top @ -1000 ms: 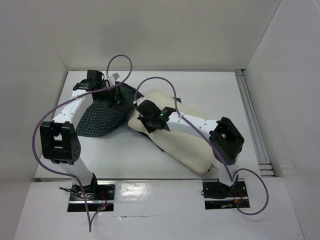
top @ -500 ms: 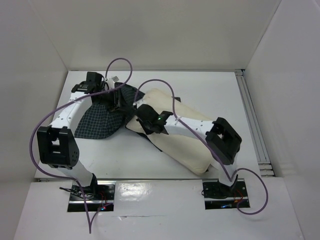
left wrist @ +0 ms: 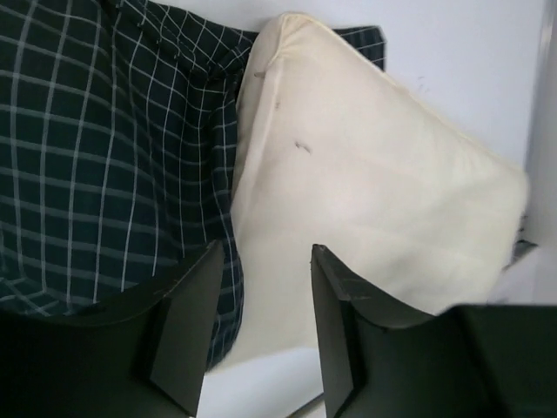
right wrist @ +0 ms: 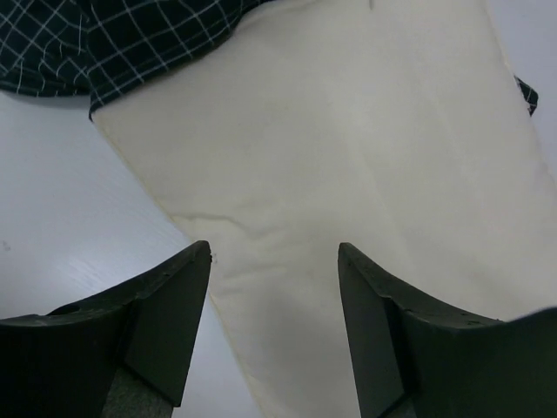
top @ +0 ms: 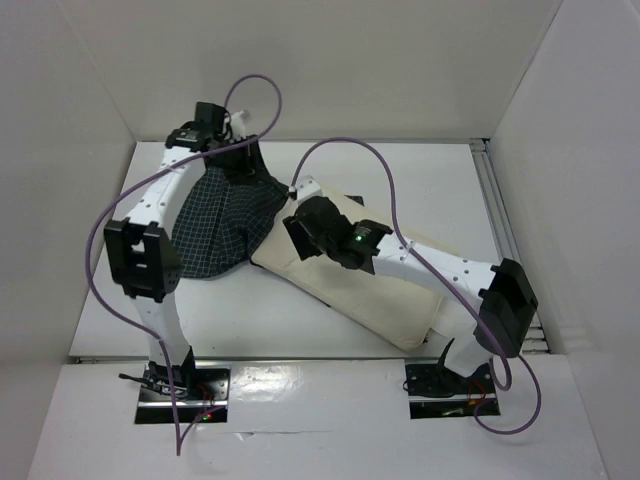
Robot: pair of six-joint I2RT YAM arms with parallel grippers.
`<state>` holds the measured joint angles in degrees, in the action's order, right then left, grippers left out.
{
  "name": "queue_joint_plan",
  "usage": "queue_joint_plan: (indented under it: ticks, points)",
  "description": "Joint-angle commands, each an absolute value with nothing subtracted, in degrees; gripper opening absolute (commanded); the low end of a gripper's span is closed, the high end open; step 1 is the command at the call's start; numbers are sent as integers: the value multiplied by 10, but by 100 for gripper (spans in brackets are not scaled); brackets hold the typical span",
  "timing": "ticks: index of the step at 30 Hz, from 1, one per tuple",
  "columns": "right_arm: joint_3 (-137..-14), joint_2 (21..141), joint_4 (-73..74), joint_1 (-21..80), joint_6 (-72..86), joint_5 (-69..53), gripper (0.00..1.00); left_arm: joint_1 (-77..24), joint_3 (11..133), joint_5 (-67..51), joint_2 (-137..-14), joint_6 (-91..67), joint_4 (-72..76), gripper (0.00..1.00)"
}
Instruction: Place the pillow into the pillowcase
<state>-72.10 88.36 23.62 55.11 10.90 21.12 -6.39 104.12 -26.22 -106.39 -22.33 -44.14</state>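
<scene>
Left gripper (left wrist: pixel 265 261) and right gripper (right wrist: pixel 274 261) are both opening, letting go; pillow (top: pixel 335 280) is sitting barely inside pillowcase (top: pixel 225 215).

The place reads as a robotics lab test cell. A white table (top: pixel 420 175) is boxed in by plain white panels (top: pixel 330 70). A left arm (top: pixel 160 190) and a right arm (top: pixel 440 265) are bolted to metal base plates (top: pixel 215 385). Purple cables (top: pixel 255 78) are left looping, and an aluminium rail (top: pixel 503 230) is fixed alongside.
</scene>
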Motion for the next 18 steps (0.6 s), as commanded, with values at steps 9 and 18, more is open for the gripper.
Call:
queue_joint_plan:
  ticks: [9,18]
  points:
    - [-909,1029,281,353,133,112,82,-137,1144,-176,-1236,-181,-509,68]
    - [-1039,1192,255,287,114,-13,83,-137,1158,-111,-1263,-176,-527,64]
